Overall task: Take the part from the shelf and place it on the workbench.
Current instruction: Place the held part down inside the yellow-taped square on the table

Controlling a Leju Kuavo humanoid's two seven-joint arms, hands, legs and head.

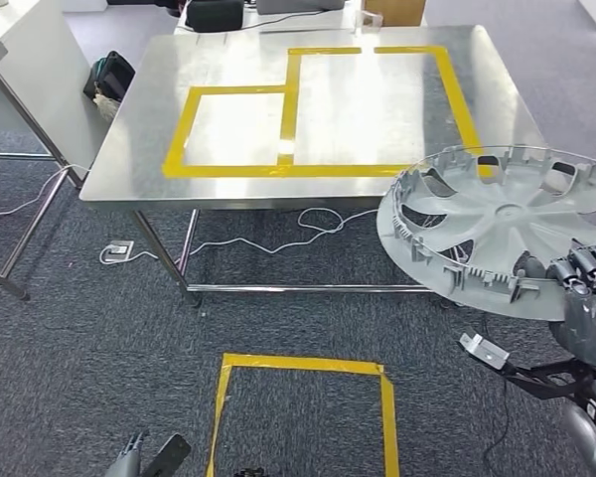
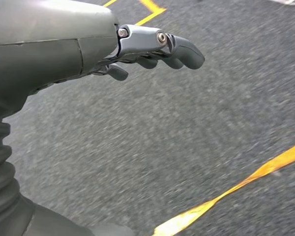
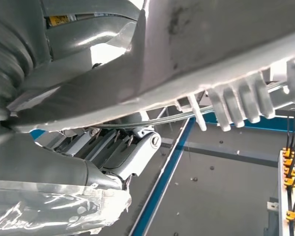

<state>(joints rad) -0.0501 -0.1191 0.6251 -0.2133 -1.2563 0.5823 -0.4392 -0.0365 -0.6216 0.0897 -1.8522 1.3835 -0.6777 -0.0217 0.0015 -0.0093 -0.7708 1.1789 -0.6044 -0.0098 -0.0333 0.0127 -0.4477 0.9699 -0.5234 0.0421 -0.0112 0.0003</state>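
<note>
The part is a large grey hubcap (image 1: 498, 224), lying nearly flat in the air at the right, in front of the metal workbench (image 1: 130, 129). My right hand (image 1: 583, 283) grips its near rim, dark fingers curled over the edge. In the right wrist view the hubcap's underside (image 3: 213, 39) with its clip tabs sits against my right hand (image 3: 112, 152). My left hand (image 2: 153, 49) hangs low over the carpet, fingers straight and holding nothing; the left hand (image 1: 149, 457) peeks in at the bottom edge of the head view.
Yellow tape (image 1: 295, 109) marks two rectangles on the workbench top. A taped yellow square (image 1: 384, 397) lies on the grey carpet in front. White cables (image 1: 310, 224) trail under the bench. A black bag (image 1: 109, 75) and another table's legs (image 1: 25, 229) stand at the left.
</note>
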